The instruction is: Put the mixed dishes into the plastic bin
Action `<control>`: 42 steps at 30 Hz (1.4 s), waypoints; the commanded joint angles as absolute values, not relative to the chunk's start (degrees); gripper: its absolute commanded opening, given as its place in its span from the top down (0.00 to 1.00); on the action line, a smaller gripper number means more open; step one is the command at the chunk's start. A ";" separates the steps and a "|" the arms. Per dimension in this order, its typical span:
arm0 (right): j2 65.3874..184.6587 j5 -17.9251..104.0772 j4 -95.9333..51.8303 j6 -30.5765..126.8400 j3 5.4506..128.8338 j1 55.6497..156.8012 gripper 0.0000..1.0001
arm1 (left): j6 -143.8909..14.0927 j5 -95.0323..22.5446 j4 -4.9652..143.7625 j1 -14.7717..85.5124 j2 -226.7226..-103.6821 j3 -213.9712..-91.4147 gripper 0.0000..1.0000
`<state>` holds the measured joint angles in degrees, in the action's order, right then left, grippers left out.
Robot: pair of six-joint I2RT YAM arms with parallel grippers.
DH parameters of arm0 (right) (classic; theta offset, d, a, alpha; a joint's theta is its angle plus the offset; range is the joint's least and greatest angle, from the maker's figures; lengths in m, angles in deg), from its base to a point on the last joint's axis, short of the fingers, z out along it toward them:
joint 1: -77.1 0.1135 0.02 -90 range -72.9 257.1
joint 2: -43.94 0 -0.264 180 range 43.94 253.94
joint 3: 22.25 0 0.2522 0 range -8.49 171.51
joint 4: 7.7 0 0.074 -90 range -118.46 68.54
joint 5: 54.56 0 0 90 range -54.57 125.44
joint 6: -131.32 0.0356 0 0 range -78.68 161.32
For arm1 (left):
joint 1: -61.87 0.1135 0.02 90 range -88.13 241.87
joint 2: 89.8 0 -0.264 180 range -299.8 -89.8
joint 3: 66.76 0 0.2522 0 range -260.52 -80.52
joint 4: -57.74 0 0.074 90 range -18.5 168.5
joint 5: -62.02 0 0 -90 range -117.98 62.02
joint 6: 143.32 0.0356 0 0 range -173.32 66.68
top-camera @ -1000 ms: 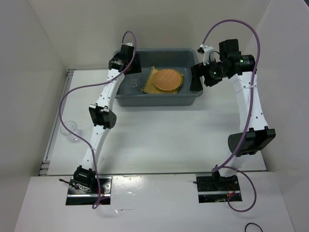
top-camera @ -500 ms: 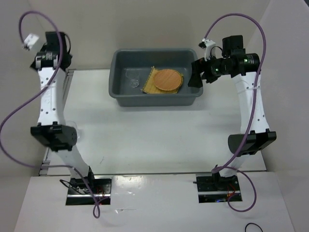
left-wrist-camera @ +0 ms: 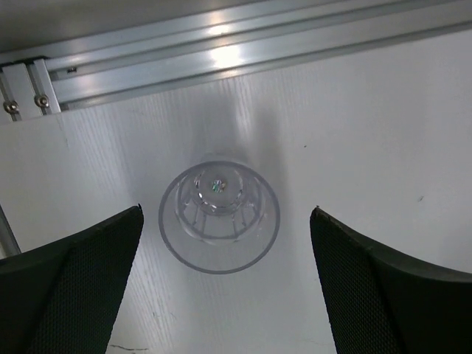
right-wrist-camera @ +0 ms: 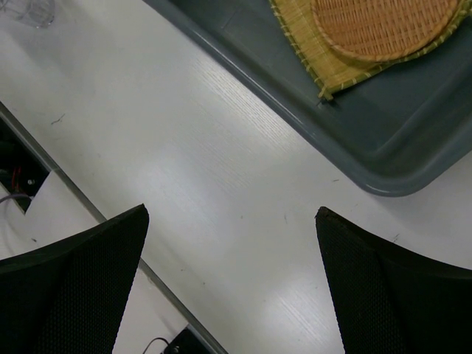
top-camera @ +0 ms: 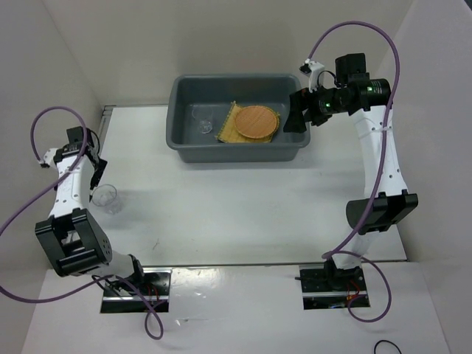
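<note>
Small clear plastic cup (left-wrist-camera: 219, 216) is glossy and ribbed, and the matt white counter (left-wrist-camera: 383, 133) has a faint grain. Brushed silvery metal rail (left-wrist-camera: 221, 44) shines. Dark grey plastic bin (right-wrist-camera: 398, 147) looks smooth, while the square yellow bamboo-slat tray (right-wrist-camera: 310, 51) and round orange-brown woven plate (right-wrist-camera: 383, 26) look rough. Left claw (left-wrist-camera: 226, 212) pads (left-wrist-camera: 74, 287): black, finely textured.

The left hand (top-camera: 94, 175) has left the plastic bin (top-camera: 179, 144), swung to the left side of the counter (top-camera: 236, 203) and moved over the clear cup (top-camera: 108, 198), jaws now wider
</note>
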<state>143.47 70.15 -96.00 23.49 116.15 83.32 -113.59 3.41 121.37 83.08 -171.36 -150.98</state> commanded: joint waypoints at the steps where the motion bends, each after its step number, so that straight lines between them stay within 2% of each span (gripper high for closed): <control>1: 143.61 71.47 -95.81 24.09 118.60 83.87 0.02 | -113.27 -2.05 115.80 84.11 -172.93 -149.08 0.00; 16: 140.27 72.61 -95.81 24.62 114.47 83.87 0.02 | -109.83 -11.37 106.84 84.11 -184.53 -147.06 0.00; 18: 140.27 72.61 -95.81 24.62 113.95 83.87 0.02 | -109.14 -11.98 106.22 84.11 -185.42 -146.44 0.06; 19: 140.27 72.61 -95.81 24.62 113.94 83.87 0.02 | -108.61 -11.99 105.44 84.11 -186.12 -146.44 0.22; 26: 139.74 72.61 -95.81 24.62 113.41 83.87 0.02 | -106.41 -12.51 104.73 84.11 -187.71 -149.07 0.81; 27: 139.74 72.61 -95.81 24.62 113.41 83.87 0.02 | -106.41 -12.51 105.94 84.11 -187.71 -149.86 1.00; 29: 139.74 72.61 -95.81 24.62 113.41 83.87 0.02 | -105.27 -14.35 105.96 84.11 -186.66 -152.23 1.00; 32: 139.74 72.61 -95.81 24.62 113.41 83.87 0.02 | -105.08 -23.12 100.61 84.11 -180.78 -153.47 1.00; 35: 139.74 72.61 -95.81 24.62 113.41 83.87 0.02 | -109.02 -37.61 84.39 84.11 -172.43 -151.37 1.00; 36: 139.74 72.61 -95.81 24.62 113.41 83.87 0.02 | -109.74 -42.09 69.02 84.11 -168.85 -148.06 1.00; 37: 139.74 72.61 -95.81 24.62 113.41 83.87 0.02 | -110.53 -49.79 61.38 83.41 -168.20 -147.07 0.99; 39: 140.27 72.61 -95.81 24.62 113.41 83.87 0.02 | -112.12 -56.51 49.33 81.40 -171.24 -149.15 0.98; 40: 140.27 72.61 -95.81 24.62 113.93 83.87 0.02 | -110.12 -60.03 49.27 80.34 -173.45 -151.95 0.98; 41: 140.27 72.61 -95.81 24.62 113.94 83.87 0.02 | -107.14 -65.37 55.62 78.85 -175.82 -160.94 0.98; 42: 140.27 72.61 -95.81 24.10 113.94 83.87 0.02 | -97.02 -67.34 61.95 74.57 -181.41 -167.03 1.00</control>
